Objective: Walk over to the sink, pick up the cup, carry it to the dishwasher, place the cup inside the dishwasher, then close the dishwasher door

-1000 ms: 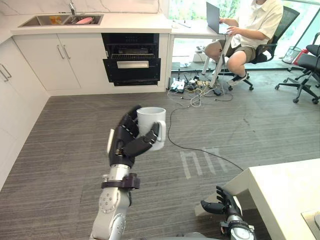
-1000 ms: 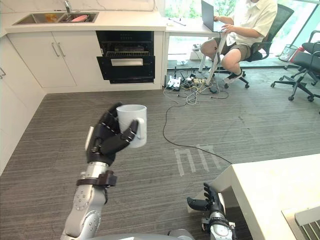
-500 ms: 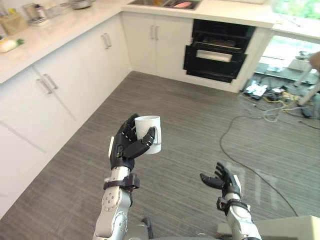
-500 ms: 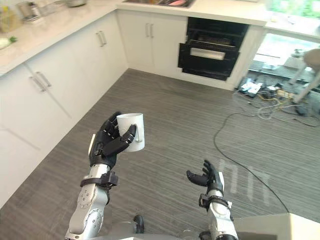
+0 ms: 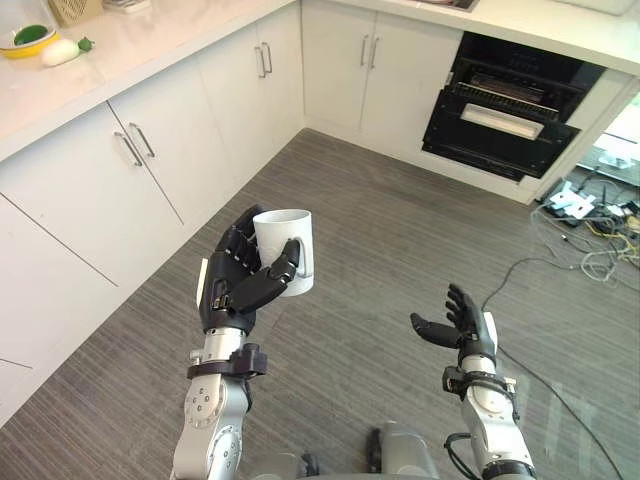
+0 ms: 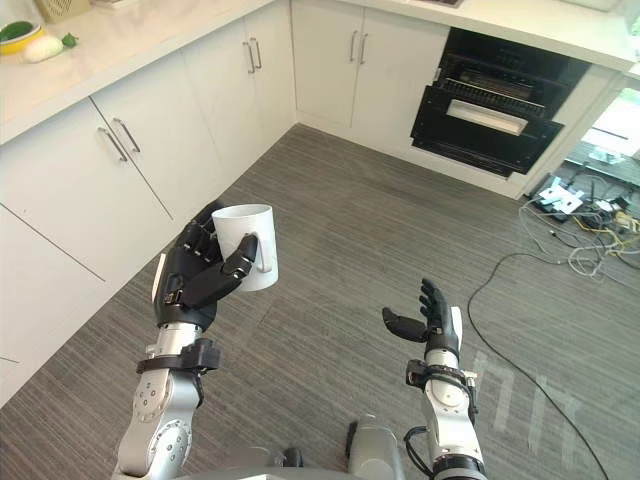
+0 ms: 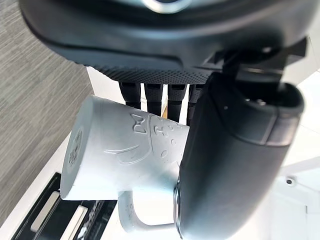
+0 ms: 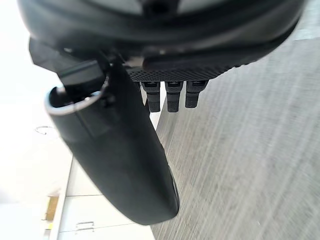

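1. The left robot hand (image 5: 235, 290) is gripping the white cup (image 5: 287, 250), its fingers curling round the back of the body and its thumb pressing across the front, beside the handle.
2. The cup is sitting upright in that grasp, mouth up, raised above the grey striped floor (image 5: 380, 240) and touching nothing else.
3. In the left wrist view the cup (image 7: 115, 155) is lying against the fingers (image 7: 155, 95), with the thumb crossing over its side.
4. The right robot hand (image 5: 462, 322) is hovering lower at the right, holding nothing, its fingers spread and nearly straight, its thumb sticking out to the side.
5. The dishwasher (image 5: 510, 110) is standing well away, at the far end of the white cabinets (image 5: 160, 170), its dark door (image 5: 480, 140) hanging partly open with a rack showing above.
6. A yellow bowl (image 5: 20, 47) is resting on the countertop (image 5: 150, 45) at the far left, with a pale thing just beside it.
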Robot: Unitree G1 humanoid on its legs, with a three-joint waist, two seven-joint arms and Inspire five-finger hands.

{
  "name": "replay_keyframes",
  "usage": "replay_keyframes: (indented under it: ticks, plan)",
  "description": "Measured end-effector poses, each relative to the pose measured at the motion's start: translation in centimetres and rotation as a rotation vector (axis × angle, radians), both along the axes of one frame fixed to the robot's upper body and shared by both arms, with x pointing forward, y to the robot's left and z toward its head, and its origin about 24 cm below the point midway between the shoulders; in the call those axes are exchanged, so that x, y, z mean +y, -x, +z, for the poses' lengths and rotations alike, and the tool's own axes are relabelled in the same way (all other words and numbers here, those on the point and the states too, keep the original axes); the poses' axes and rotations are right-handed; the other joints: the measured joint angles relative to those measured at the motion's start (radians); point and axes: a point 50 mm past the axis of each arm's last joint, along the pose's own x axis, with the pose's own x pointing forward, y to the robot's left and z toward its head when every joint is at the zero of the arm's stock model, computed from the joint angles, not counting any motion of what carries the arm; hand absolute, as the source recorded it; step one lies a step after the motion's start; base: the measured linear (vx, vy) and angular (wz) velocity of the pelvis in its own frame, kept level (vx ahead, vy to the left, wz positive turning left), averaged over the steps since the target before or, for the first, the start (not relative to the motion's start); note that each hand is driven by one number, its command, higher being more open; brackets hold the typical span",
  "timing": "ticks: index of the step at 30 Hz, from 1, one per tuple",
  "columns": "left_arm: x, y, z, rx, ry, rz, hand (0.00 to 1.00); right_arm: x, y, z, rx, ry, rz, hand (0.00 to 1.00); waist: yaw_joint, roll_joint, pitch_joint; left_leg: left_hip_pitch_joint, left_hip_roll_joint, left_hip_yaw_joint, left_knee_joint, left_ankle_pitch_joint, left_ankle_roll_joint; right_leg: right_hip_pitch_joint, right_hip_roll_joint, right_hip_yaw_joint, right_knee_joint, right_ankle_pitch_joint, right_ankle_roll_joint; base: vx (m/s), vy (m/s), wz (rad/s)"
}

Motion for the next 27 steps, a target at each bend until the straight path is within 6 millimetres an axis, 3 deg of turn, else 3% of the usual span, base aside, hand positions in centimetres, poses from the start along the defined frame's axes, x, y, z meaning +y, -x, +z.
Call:
replay_keyframes:
  ticks: [1, 3, 4, 5, 7, 8, 11, 12, 13, 14, 15, 16, 17, 18, 20, 21, 22, 23, 24, 25, 27]
  plan:
    - [-0.2, 0.0, -0.1, 0.006, 0.012, 0.001, 0.30, -0.6, 0.3, -0.1, 0.016, 0.011, -0.012, 0.90, 0.002, 0.028, -0.006, 0.015, 0.032, -0.026, 0.023, -0.017, -0.031, 0.028, 0.017, -0.026, 0.012, 0.001, 0.006, 0.63, -0.092, 0.64]
    - [-0.4, -0.1, -0.1, 0.002, 0.036, 0.007, 0.30, -0.6, 0.4, -0.1, 0.020, 0.014, -0.010, 0.90, 0.005, 0.051, -0.004, -0.007, 0.075, -0.038, 0.140, -0.003, -0.070, 0.080, 0.046, -0.063, 0.010, -0.003, 0.002, 0.64, -0.127, 0.32]
    - [-0.6, -0.1, -0.1, 0.003, 0.047, 0.007, 0.30, -0.6, 0.9, -0.2, 0.026, 0.016, -0.009, 0.90, 0.004, 0.053, -0.003, -0.060, 0.091, -0.032, 0.327, 0.063, -0.101, 0.141, 0.060, -0.085, 0.002, -0.011, -0.012, 0.72, -0.188, 0.48]
    - [-0.8, 0.0, 0.0, -0.002, 0.056, -0.001, 0.30, -0.5, 1.3, 0.2, 0.010, 0.026, -0.010, 0.90, 0.012, 0.050, 0.002, -0.156, 0.122, -0.008, 0.577, 0.207, -0.088, 0.230, 0.070, -0.084, -0.042, -0.023, -0.030, 0.56, -0.155, 0.32]
    - [-0.9, 0.3, 0.4, -0.020, 0.060, -0.004, 0.30, -0.2, 1.2, 1.1, -0.031, 0.035, -0.014, 0.90, 0.038, 0.051, 0.004, -0.246, 0.189, 0.053, 0.783, 0.186, -0.073, 0.339, 0.098, -0.060, -0.118, -0.025, -0.032, 0.52, -0.094, -0.18]
    - [-1.0, 0.5, 1.1, -0.050, 0.065, -0.009, 0.30, 0.1, 0.8, 2.1, -0.086, 0.036, -0.021, 0.90, 0.065, 0.051, 0.005, -0.331, 0.230, 0.081, 0.847, 0.127, -0.066, 0.431, 0.107, -0.041, -0.193, -0.036, -0.049, 0.51, -0.043, -0.35]
    - [-0.9, 0.6, 1.8, -0.086, 0.066, -0.013, 0.30, 0.2, 0.2, 3.1, -0.137, 0.042, -0.020, 0.90, 0.089, 0.039, 0.012, -0.434, 0.225, 0.101, 0.669, 0.050, -0.074, 0.531, 0.084, -0.020, -0.275, -0.065, -0.052, 0.46, 0.071, -0.19]
    - [-0.8, 0.6, 1.8, -0.093, 0.062, -0.014, 0.30, 0.1, -0.2, 3.2, -0.145, 0.044, -0.020, 0.90, 0.089, 0.033, 0.016, -0.470, 0.177, 0.086, 0.503, 0.052, -0.083, 0.567, 0.050, -0.008, -0.291, -0.108, -0.036, 0.55, 0.234, -0.04]
    - [-0.8, 0.6, 1.8, -0.091, 0.060, -0.014, 0.30, -0.3, -0.7, 3.0, -0.133, 0.049, -0.026, 0.90, 0.087, 0.034, 0.015, -0.493, 0.133, 0.051, 0.300, 0.091, -0.101, 0.593, 0.021, -0.002, -0.304, -0.148, -0.016, 0.56, 0.269, -0.11]
    - [-0.8, 0.6, 1.8, -0.091, 0.060, -0.014, 0.30, -0.5, -0.8, 2.7, -0.118, 0.051, -0.029, 0.90, 0.090, 0.039, 0.014, -0.490, 0.122, 0.025, 0.192, 0.123, -0.109, 0.602, 0.011, 0.003, -0.310, -0.168, -0.012, 0.49, 0.290, -0.38]
    - [-0.7, 0.6, 1.8, -0.092, 0.058, -0.010, 0.30, -0.7, -0.8, 1.7, -0.070, 0.041, -0.037, 0.90, 0.105, 0.036, 0.014, -0.479, 0.108, 0.021, 0.122, 0.246, -0.111, 0.636, -0.010, 0.029, -0.322, -0.214, -0.012, 0.51, 0.301, -0.51]
    - [-0.7, 0.6, 1.8, -0.089, 0.061, -0.009, 0.30, -0.7, -0.5, 0.8, -0.023, 0.031, -0.039, 0.90, 0.107, 0.032, 0.014, -0.481, 0.088, 0.035, 0.174, 0.280, -0.061, 0.650, -0.034, 0.068, -0.306, -0.227, -0.012, 0.52, 0.312, -0.48]
    - [-0.7, 0.6, 1.7, -0.088, 0.061, -0.007, 0.30, -0.6, -0.4, 0.4, -0.003, 0.025, -0.039, 0.90, 0.106, 0.031, 0.014, -0.489, 0.086, 0.049, 0.214, 0.255, -0.028, 0.649, -0.044, 0.086, -0.284, -0.226, -0.011, 0.56, 0.324, -0.32]
    - [-0.7, 0.6, 1.7, -0.085, 0.055, -0.012, 0.30, -0.5, 0.2, -0.1, 0.024, 0.015, -0.041, 0.90, 0.106, 0.025, 0.015, -0.496, 0.080, 0.072, 0.286, 0.190, 0.005, 0.635, -0.064, 0.119, -0.222, -0.225, -0.008, 0.59, 0.333, -0.35]
    - [-0.9, 0.6, 1.7, -0.081, 0.035, -0.034, 0.30, 0.0, 0.5, -0.5, 0.038, -0.003, -0.043, 0.90, 0.109, 0.014, 0.011, -0.470, 0.076, 0.112, 0.335, 0.108, 0.037, 0.569, -0.087, 0.165, -0.044, -0.204, 0.039, 0.59, 0.311, -0.43]
    - [-1.0, 0.5, 1.7, -0.076, 0.014, -0.053, 0.30, 0.6, 0.4, -0.4, 0.027, -0.017, -0.040, 0.90, 0.106, 0.002, 0.015, -0.420, 0.067, 0.135, 0.321, 0.072, 0.053, 0.492, -0.098, 0.194, 0.143, -0.146, 0.130, 0.56, 0.267, -0.49]
    - [-1.1, 0.5, 1.5, -0.061, -0.001, -0.068, 0.30, 1.3, 0.3, -0.4, 0.017, -0.042, -0.036, 0.90, 0.101, -0.008, 0.021, -0.339, 0.061, 0.153, 0.281, 0.049, 0.058, 0.415, -0.101, 0.204, 0.347, -0.133, 0.156, 0.65, 0.284, -0.60]
    - [-1.4, 0.5, 1.4, -0.049, 0.006, -0.074, 0.30, 2.1, 0.3, -0.4, 0.012, -0.059, -0.025, 0.90, 0.094, -0.009, 0.022, -0.243, 0.064, 0.167, 0.229, 0.031, 0.058, 0.347, -0.087, 0.173, 0.505, -0.152, 0.122, 0.52, 0.204, -0.49]
    - [-1.5, 0.5, 1.4, -0.051, 0.012, -0.077, 0.30, 2.4, 0.2, -0.4, 0.007, -0.064, -0.015, 0.90, 0.087, -0.006, 0.021, -0.196, 0.069, 0.170, 0.200, 0.024, 0.056, 0.314, -0.076, 0.149, 0.553, -0.166, 0.099, 0.46, 0.167, -0.44]
    - [-2.0, 0.5, 1.8, -0.069, 0.020, -0.093, 0.30, 3.1, 0.2, 0.1, -0.016, -0.071, -0.002, 0.90, 0.078, -0.004, 0.018, -0.115, 0.085, 0.181, 0.149, 0.000, 0.063, 0.239, -0.048, 0.092, 0.593, -0.193, 0.054, 0.34, 0.109, -0.36]
    - [-2.4, 0.4, 2.5, -0.113, 0.024, -0.117, 0.30, 3.9, 0.1, 0.9, -0.063, -0.073, 0.019, 0.90, 0.073, -0.006, 0.009, -0.038, 0.105, 0.206, 0.095, -0.029, 0.046, 0.099, -0.017, 0.000, 0.538, -0.221, 0.021, 0.40, 0.067, -0.41]
